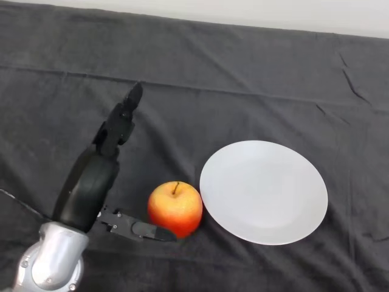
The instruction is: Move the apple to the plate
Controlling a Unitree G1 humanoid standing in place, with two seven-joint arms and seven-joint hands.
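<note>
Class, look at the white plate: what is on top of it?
Nothing lies on the white plate; its whole face shows bare. The apple sits on the dark cloth just beside its left rim. What is under the plate is covered and cannot be seen.

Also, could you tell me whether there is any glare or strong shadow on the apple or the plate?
Head view: the round red-and-yellow apple carries a faint sheen only; the round white plate is evenly lit, without glare; the dark cloth shows no hard shadows.
</note>
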